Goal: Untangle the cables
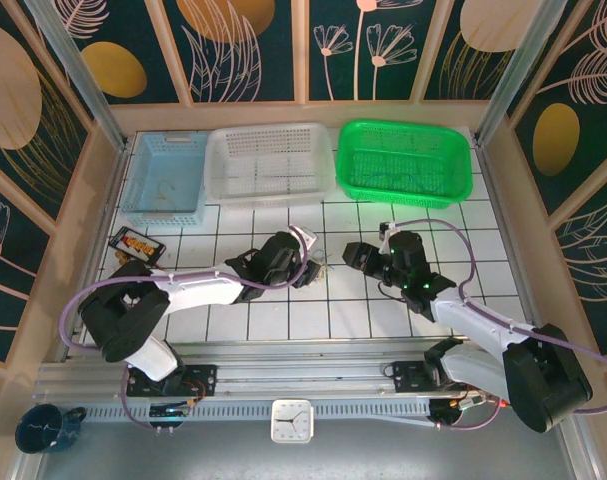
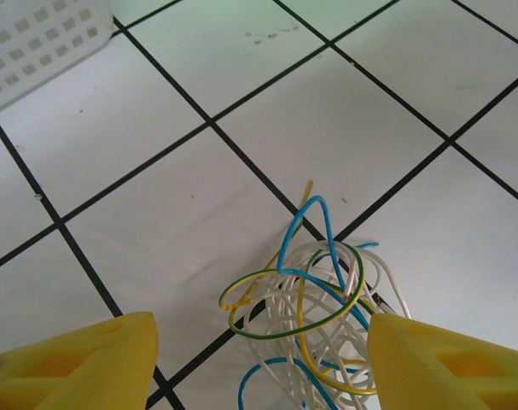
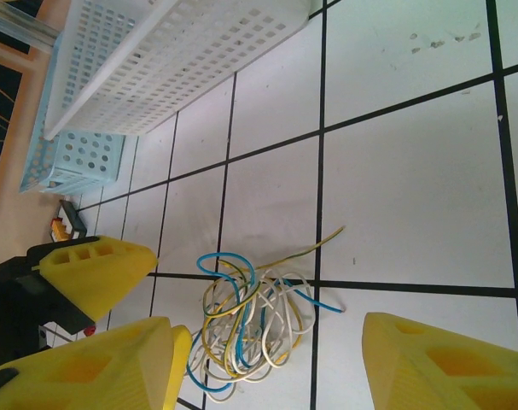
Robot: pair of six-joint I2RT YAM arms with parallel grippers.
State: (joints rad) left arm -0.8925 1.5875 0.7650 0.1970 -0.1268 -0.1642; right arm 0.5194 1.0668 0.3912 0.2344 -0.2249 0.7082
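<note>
The cables [image 1: 325, 267] are a small tangle of white, blue and yellow-green wires on the white tiled table, between my two grippers. In the left wrist view the cables [image 2: 303, 301] lie between the yellow fingers of my left gripper [image 2: 259, 367]. It is open, and its right finger is at the tangle's edge. In the right wrist view the cables [image 3: 250, 316] sit on the tiles ahead of my right gripper [image 3: 267, 371], which is open and holds nothing. A yellow finger of the left gripper [image 3: 96, 273] shows there beside the tangle. From above, the left gripper [image 1: 309, 270] and right gripper [image 1: 353, 256] face each other.
Three baskets line the back of the table: blue [image 1: 166, 178], white [image 1: 271, 162] and green [image 1: 405, 160]. A small black tray with red and yellow pieces [image 1: 136, 243] lies at the left edge. Bare tiles surround the tangle.
</note>
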